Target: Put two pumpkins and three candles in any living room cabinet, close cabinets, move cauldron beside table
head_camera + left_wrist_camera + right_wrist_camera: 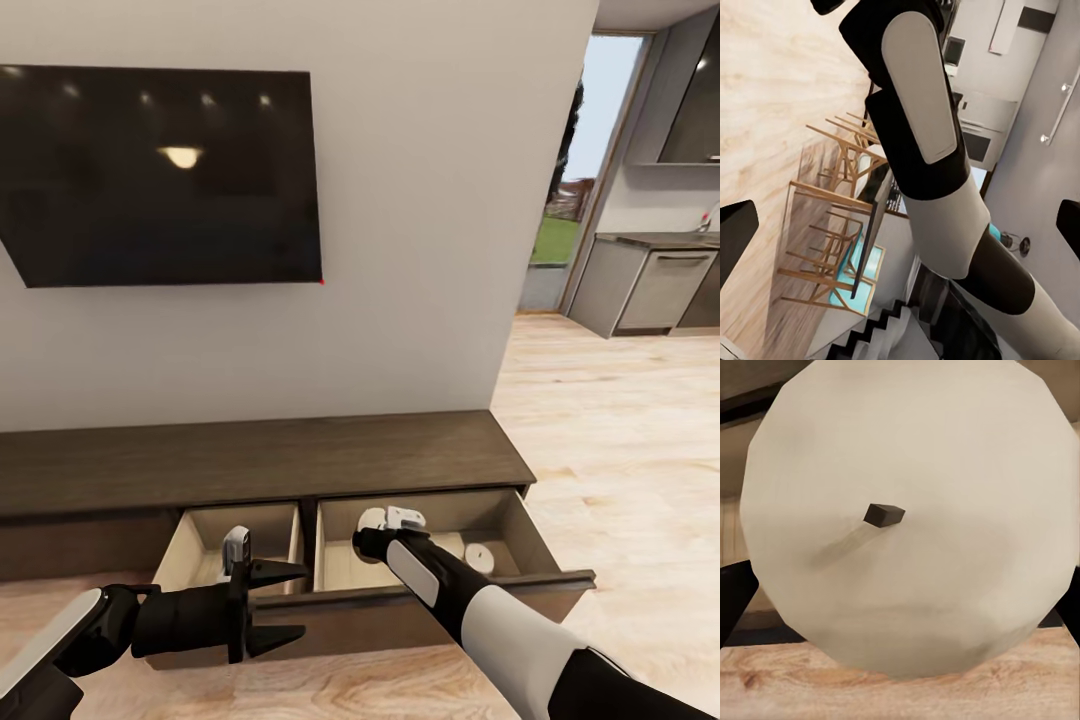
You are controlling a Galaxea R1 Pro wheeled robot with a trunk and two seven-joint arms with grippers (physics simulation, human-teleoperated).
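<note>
Nearest, in the right wrist view, a candle (911, 517) sits wick-on between the dark fingertips at either edge of the frame, so the right hand (372, 532) looks to be pinching it. From the head view that hand reaches over the front of the right-hand open drawer (520, 520) of the cabinet (250, 460), where another candle (480, 558) already lies on the pale floor. The left hand (285, 605) hangs spread and empty before the left drawer (200, 545), which is also pulled out.

The step in hand appears to be stowing a candle. Next the right hand probably needs to lower it well inside the drawer, clear of the candle already there, let go and draw back; both drawers remain to be pushed shut.

Farther off, a wall TV (160, 175) hangs above the cabinet. No brand, label or writing can be read anywhere.
</note>
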